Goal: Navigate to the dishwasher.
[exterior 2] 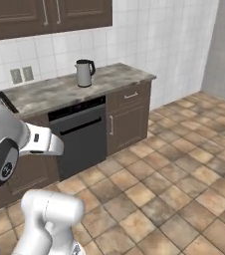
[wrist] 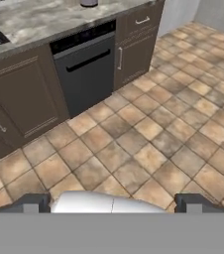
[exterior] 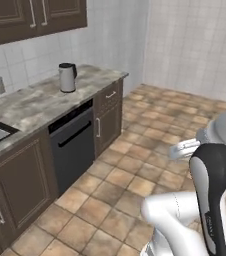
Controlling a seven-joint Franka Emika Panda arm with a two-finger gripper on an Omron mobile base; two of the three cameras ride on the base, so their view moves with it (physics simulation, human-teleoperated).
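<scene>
One dishwasher under the bench, flanked by brown cabinets; one kettle on top. Gripper open over tiled floor, holding nothing.

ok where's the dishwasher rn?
The dishwasher sits left of centre in both base views, under the counter, between the sink cabinet and the drawer cabinet below the kettle.

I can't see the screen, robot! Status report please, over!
Tool wide open, holding nothing. Dishwasher ahead and to the left, door shut, under the counter below the kettle. Bare tile floor between base and dishwasher. Over.
</scene>
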